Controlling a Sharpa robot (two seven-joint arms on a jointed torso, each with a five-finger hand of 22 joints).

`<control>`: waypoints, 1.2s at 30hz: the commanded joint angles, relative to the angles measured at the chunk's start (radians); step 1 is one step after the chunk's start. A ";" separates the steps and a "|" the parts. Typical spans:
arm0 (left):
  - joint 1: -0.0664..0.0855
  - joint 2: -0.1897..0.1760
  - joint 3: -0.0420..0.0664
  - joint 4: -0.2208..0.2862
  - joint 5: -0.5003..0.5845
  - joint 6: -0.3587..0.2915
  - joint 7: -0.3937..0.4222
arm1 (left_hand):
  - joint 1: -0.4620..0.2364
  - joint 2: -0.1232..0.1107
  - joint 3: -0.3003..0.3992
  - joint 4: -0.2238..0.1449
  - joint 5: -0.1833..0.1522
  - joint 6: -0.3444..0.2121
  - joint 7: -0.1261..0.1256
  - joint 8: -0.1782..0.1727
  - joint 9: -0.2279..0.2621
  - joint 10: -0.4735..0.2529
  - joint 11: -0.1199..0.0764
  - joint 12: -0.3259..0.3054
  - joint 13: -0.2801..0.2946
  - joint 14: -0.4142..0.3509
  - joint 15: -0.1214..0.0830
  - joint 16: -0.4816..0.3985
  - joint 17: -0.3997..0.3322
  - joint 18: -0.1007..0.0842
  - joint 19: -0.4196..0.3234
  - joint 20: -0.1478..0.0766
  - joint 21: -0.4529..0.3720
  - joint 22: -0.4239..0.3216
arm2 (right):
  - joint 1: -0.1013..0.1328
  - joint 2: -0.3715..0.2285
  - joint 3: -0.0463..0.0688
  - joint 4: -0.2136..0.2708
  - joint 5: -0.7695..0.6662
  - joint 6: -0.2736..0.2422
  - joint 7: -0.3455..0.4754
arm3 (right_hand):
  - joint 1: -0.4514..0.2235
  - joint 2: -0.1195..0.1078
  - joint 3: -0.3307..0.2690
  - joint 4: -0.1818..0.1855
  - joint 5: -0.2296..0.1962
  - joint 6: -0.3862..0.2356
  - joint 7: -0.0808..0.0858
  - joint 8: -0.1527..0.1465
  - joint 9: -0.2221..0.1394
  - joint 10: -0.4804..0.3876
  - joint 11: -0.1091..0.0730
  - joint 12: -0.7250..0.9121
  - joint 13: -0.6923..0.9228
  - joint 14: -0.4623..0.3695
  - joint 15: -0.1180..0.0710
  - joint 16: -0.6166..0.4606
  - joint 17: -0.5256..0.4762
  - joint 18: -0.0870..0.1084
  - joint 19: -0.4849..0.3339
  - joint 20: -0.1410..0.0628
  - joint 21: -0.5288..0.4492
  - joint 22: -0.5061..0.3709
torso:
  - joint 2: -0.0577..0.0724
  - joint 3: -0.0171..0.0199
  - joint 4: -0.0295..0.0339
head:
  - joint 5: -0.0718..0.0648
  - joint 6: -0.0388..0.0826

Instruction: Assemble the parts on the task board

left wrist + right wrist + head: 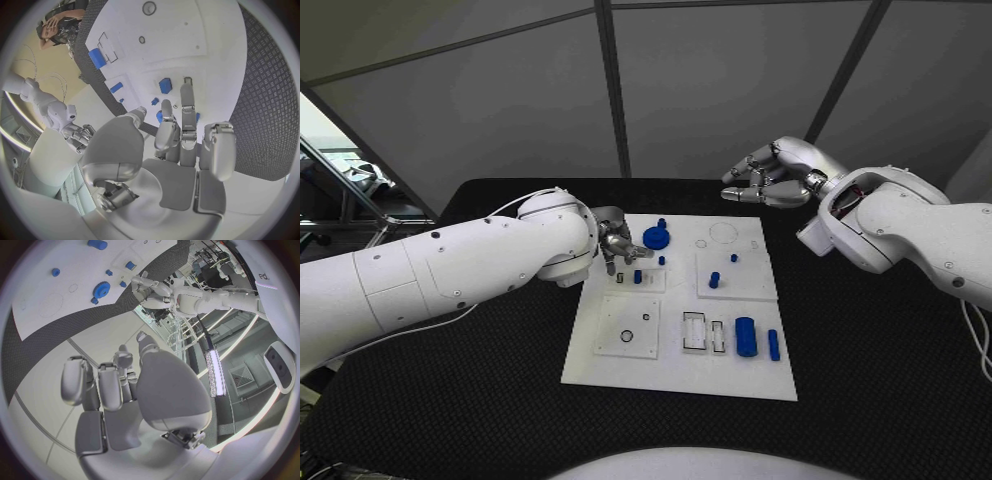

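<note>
Nearest me on the black desk point(459, 400) lies the white board point(678, 375). In its near right corner two long blue parts point(746, 336) lie side by side next to outlined rectangular slots, and a plate with a small ring sits to their left. Farther up, a blue peg point(713, 280) stands on the right-hand plate.

My left hand point(620, 247) hovers over the board's left edge, toward the far end, with my fingers point(187, 107) reaching toward a small blue block point(165, 85). From the wrist they look spread and I see nothing held, though the tips are hard to read against the board.

Just beyond that hand lies the blue gear point(656, 237), flat on the far left of the board.

Farthest off, my right hand point(770, 178) hangs above the desk behind the board's far right corner, fingers curled in on nothing I can make out, well apart from every part.
</note>
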 commanded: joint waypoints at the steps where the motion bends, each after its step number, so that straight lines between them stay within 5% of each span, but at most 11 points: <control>1: 0.019 -0.011 0.012 -0.001 0.007 0.095 -0.031 | 0.028 0.003 -0.019 -0.002 0.003 -0.022 0.011 -0.015 -0.003 -0.029 0.006 -0.033 -0.033 0.002 0.002 -0.004 0.001 -0.027 0.019 -0.004 -0.017 0.141 | 0.002 -0.001 0.001 -0.001 -0.002 0.001 0.010 | -0.005 0.003 -0.005 0.004 0.005 0.005 0.001 0.005 -0.001 0.003 -0.003 -0.005 -0.001 0.047 -0.007 -0.005 0.015 0.008 -0.005 -0.004 -0.005 -0.002 | 0.001 -0.0003 -0.0003 | -0.002 0.002; 8: 0.084 0.020 0.022 -0.125 0.065 0.165 -0.014 | 0.085 0.008 -0.069 0.003 0.004 -0.071 0.038 -0.072 -0.040 -0.093 0.028 -0.110 -0.112 -0.007 0.015 -0.007 0.000 -0.008 -0.030 0.006 -0.078 0.074 | 0.002 0.003 0.001 -0.006 -0.002 0.001 0.010 | -0.005 0.003 -0.005 0.004 0.005 0.005 0.001 0.005 -0.001 0.003 -0.003 -0.005 -0.001 0.047 -0.007 -0.005 0.015 0.008 -0.005 -0.004 -0.005 -0.002 | 0.000 0.0005 -0.0011 | 0.001 0.007; 13: 0.108 0.068 0.010 -0.252 0.097 0.205 0.008 | 0.097 0.012 -0.097 0.014 0.004 -0.080 0.045 -0.081 -0.050 -0.116 0.036 -0.127 -0.132 -0.021 0.021 -0.008 -0.003 -0.002 -0.047 0.012 -0.101 0.051 | 0.002 0.006 0.001 -0.008 -0.002 0.002 0.009 | -0.007 0.002 -0.006 0.005 0.006 0.005 0.000 0.005 -0.001 0.003 -0.003 -0.005 -0.002 0.047 -0.007 -0.006 0.014 0.008 -0.005 -0.004 -0.005 -0.002 | 0.003 -0.0010 -0.0032 | 0.007 0.013; 26: 0.112 0.136 -0.040 -0.385 0.097 0.270 0.016 | 0.096 0.029 -0.139 0.028 0.003 -0.059 0.036 -0.067 -0.052 -0.070 0.028 -0.060 -0.073 -0.005 0.015 -0.001 0.000 -0.016 -0.008 0.009 -0.059 0.102 | 0.002 0.009 0.001 -0.008 -0.002 0.003 0.009 | -0.007 0.002 -0.007 0.005 0.006 0.005 0.000 0.005 -0.001 0.003 -0.003 -0.005 -0.002 0.047 -0.007 -0.006 0.014 0.008 -0.005 -0.004 -0.006 -0.002 | 0.003 -0.0009 -0.0006 | 0.007 0.003; 36: 0.102 0.173 -0.048 -0.434 0.089 0.244 0.043 | 0.096 0.030 -0.142 0.028 0.002 -0.059 0.036 -0.068 -0.053 -0.068 0.028 -0.057 -0.070 -0.005 0.015 -0.001 0.000 -0.017 -0.006 0.009 -0.057 0.105 | 0.002 0.013 0.001 -0.009 -0.002 0.004 0.011 | -0.007 0.003 -0.007 0.005 0.007 0.005 0.000 0.005 -0.001 0.003 -0.004 -0.005 -0.003 0.047 -0.007 -0.007 0.013 0.008 -0.005 -0.004 -0.006 -0.003 | 0.001 -0.0003 -0.0020 | 0.008 0.001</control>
